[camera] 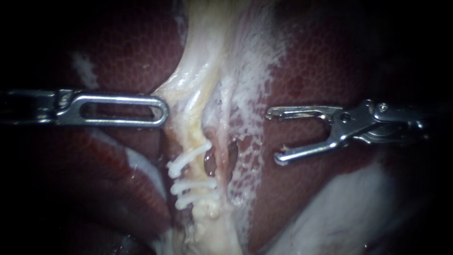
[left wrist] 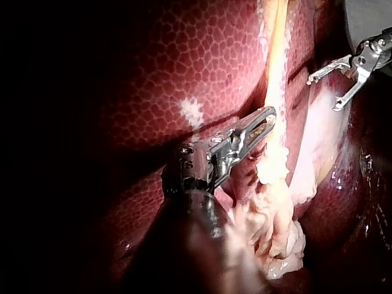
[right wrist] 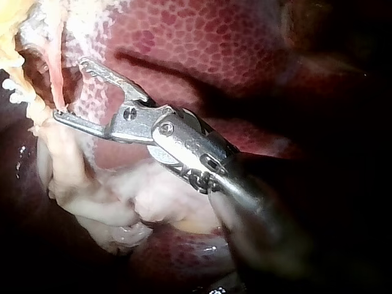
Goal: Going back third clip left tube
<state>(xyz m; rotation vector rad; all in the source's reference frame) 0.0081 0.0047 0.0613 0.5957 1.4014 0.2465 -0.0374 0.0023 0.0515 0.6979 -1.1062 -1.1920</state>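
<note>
Liver (camera: 330, 61): dark red, fine mottled cell pattern, fills both sides of view. White film (camera: 257, 66): lies over liver right of centre, lacy at edge. Pale mass (camera: 349, 208): lower right, against liver, kind unclear. White fleck (camera: 82, 68): upper left, on liver.

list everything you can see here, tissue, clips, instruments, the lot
liver: one, dark red and mottled, behind everything on both sides of the tube
tube: one, pale yellowish, running down the middle of the endoscope view
whitish film: one patch, white and speckled, spread over the liver just right of the tube
clips: three, white, across the tube, one below another
left instrument: one, silver, coming in from the left, tip at the tube's edge above the clips
right instrument: one, silver, coming in from the right, jaws open and empty, over the liver and apart from the tube
</note>
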